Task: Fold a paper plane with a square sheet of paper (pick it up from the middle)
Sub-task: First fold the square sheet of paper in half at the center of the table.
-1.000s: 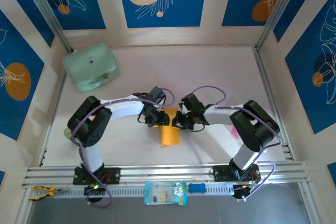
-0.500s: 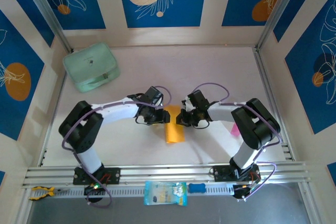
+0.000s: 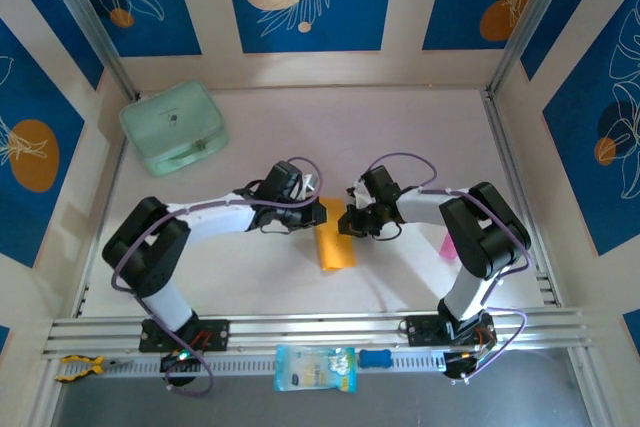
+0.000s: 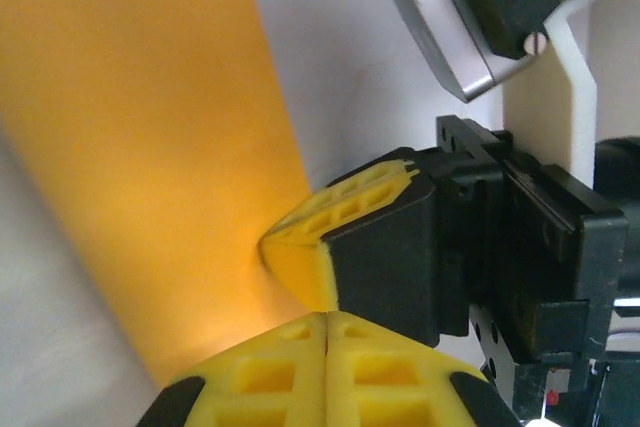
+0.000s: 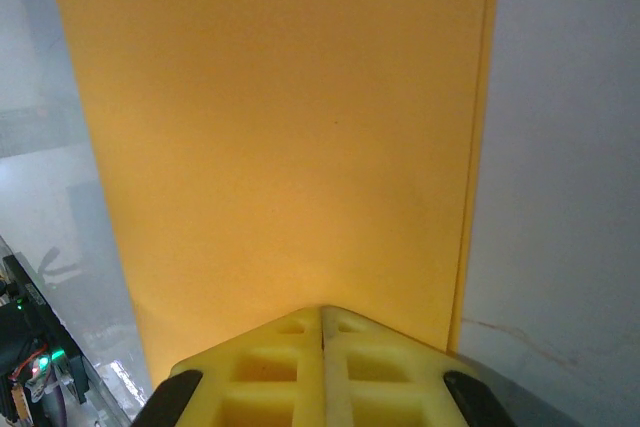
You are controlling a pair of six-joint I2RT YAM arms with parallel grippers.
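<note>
The table [image 3: 420,137] is a pale, smooth, matte board. Well to the left of and beyond the left gripper sits a mint-green case [image 3: 173,128], rounded at the corners and slightly glossy. A pale blue crinkled packet [image 3: 315,368] lies on the metal rail at the near edge, well behind both grippers.

The square sheet of paper [image 3: 336,247] is thin, plain orange-yellow and matte. It lies flat on the table as a narrow oblong with straight edges. In the right wrist view one long edge shows a second layer just inside it, so the sheet is folded double.

The left gripper [image 3: 318,214] has yellow ribbed pads on a black body. In its wrist view the pads are pressed together, with only a thin seam between them. The right gripper [image 3: 346,221] is built the same, and its pads are likewise closed flat against each other.

Both sets of tips are at opposite long sides of the sheet, short of its far end, left gripper at the left and right gripper at the right, tips nearly touching. The paper runs from the tips toward the arm bases. Whether either pair has nipped the edge or only rests on it cannot be told.
</note>
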